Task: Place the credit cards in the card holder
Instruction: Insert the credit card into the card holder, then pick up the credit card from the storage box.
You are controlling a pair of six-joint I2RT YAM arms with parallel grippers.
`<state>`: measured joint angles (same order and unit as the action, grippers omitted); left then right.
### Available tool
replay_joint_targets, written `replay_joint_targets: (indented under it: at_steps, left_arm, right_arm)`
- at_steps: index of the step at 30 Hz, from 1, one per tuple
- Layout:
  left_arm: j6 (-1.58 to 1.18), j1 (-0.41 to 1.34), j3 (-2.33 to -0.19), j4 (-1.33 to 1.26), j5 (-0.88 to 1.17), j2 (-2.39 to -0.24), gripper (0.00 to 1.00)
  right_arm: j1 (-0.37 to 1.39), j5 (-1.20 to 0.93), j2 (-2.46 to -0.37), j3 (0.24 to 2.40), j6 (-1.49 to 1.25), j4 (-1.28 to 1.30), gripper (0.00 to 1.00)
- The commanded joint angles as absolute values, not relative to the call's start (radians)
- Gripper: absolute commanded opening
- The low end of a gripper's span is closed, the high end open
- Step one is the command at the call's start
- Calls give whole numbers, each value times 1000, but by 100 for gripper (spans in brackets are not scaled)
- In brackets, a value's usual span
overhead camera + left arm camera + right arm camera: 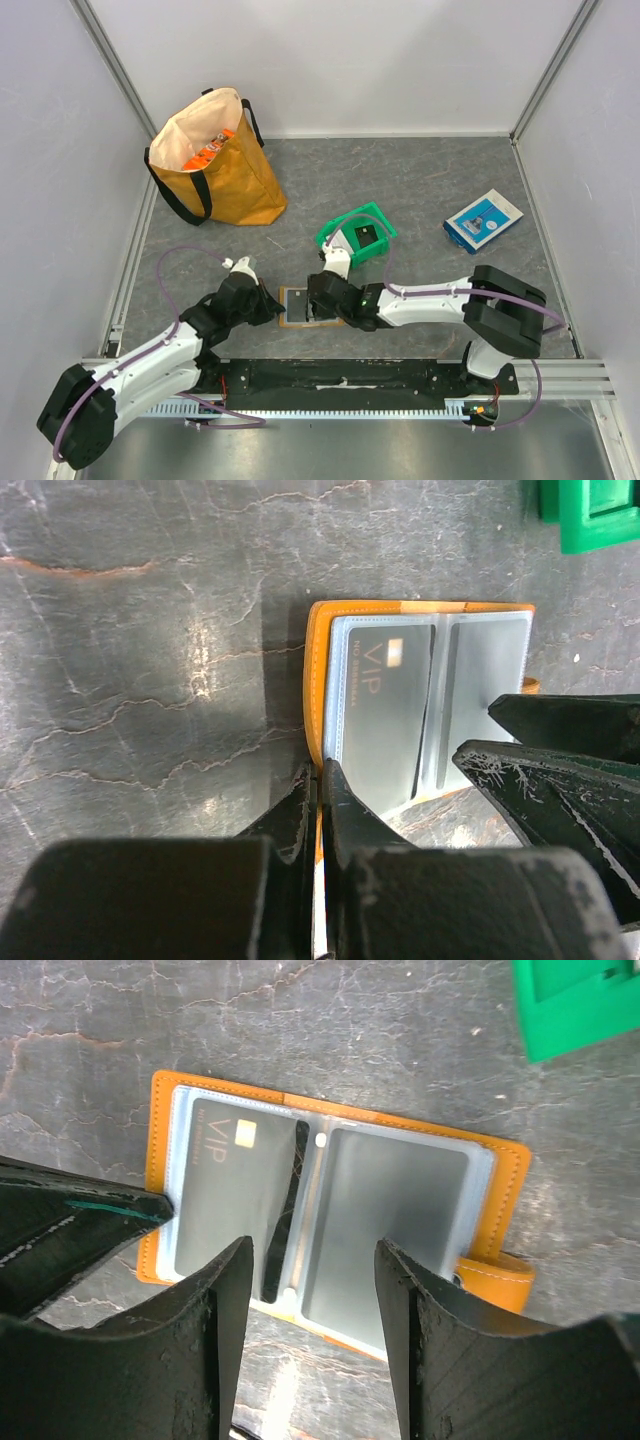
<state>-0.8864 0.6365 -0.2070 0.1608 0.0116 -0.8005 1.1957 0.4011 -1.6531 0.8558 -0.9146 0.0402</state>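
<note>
Grey tabletop (pixel 420 180): left claw (pixel 320 778) pinches the card holder (pixel 480 660) edge, right claw (pixel 315 1250) spread above it

Walls (pixel 350 60): white and plain, on three sides
Table (pixel 430 180): dark grey, with thin crack lines
Posts (pixel 108 50): grey metal, in the back corners
Light: bright, shines on the table

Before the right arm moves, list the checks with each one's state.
1. Orange folding wallet lies open on the table: ok.
2. Left fingers shut on its edge: ok.
3. Right fingers open, empty: ok.
4. Dark VIP card inside a clear sleeve: ok.
5. Neighbouring sleeve free: ok.
6. Another card waiting in the green plastic bin: cannot tell.
</note>
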Motion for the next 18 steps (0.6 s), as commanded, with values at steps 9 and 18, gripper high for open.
replay_joint_targets:
  at_steps: [9,18]
  left_arm:
    - [-848,638,-314,175,14,-834,2]
    - [-859,637,-373,141,15,-943,2]
  right_arm:
    - [886,375,-1376,997,-579,167,66]
    - [558,-176,-1616,1185,-447,201,67]
